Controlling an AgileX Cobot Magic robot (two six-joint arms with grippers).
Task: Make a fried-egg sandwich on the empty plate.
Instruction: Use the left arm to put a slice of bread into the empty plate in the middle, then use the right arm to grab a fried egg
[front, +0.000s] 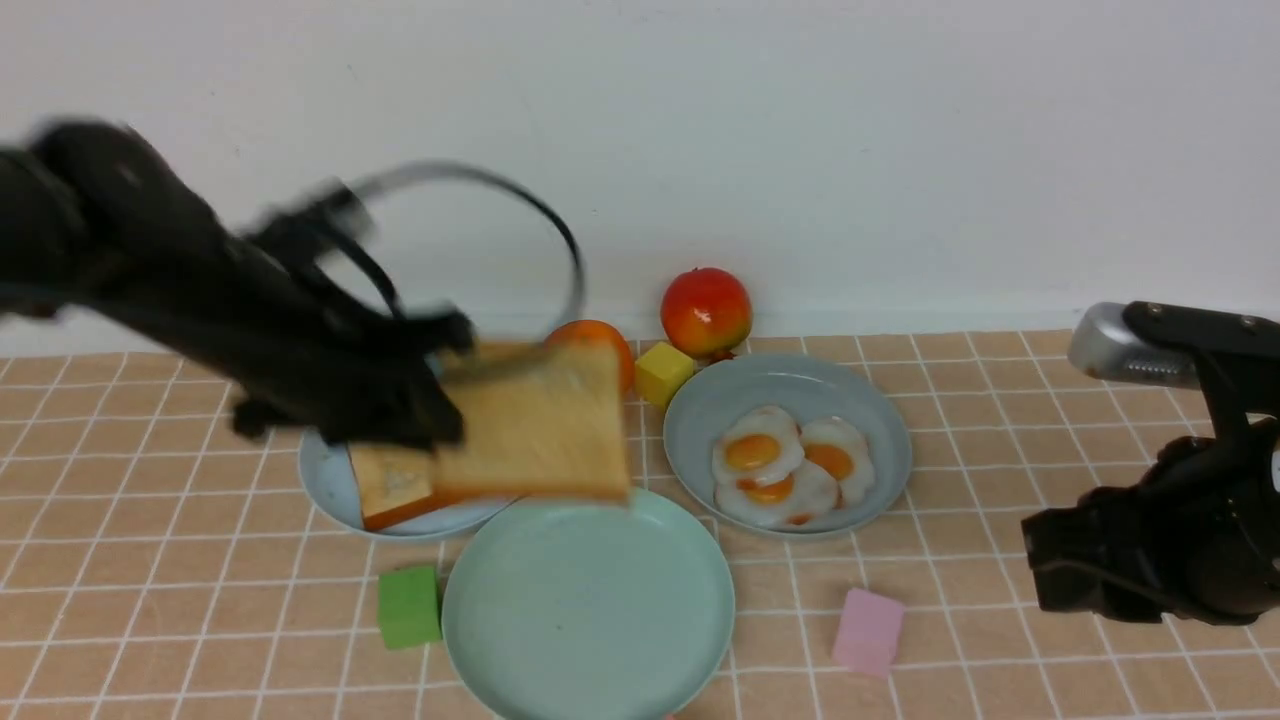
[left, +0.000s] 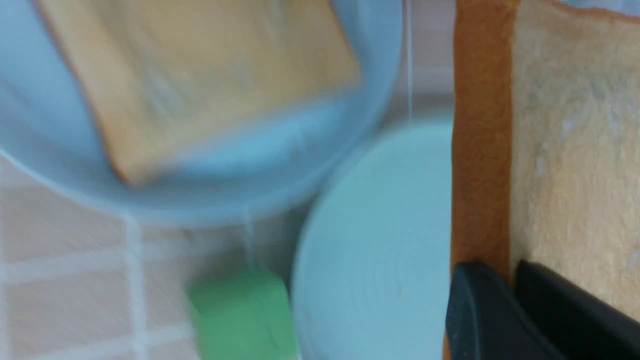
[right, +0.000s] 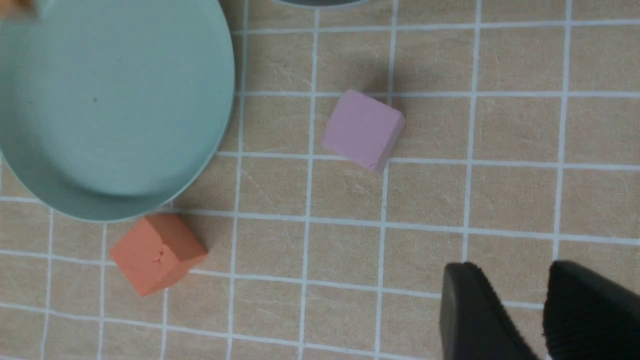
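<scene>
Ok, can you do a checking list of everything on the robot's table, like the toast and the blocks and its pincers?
Surface: tan tablecloth with white grid lines.
Job's things: one toast slice in the air over the far rim of the empty mint-green plate; second toast slice on the sky-blue plate; fried eggs on the grey-blue plate.
Clutter: green cube, pink cube, yellow cube, orange cube, orange fruit, red fruit.
Grippers: left pincer shut on the raised toast slice; right pincer open, holding nothing.
Cables: black cable looping above the toast slice.
Surroundings: plain white wall.
</scene>
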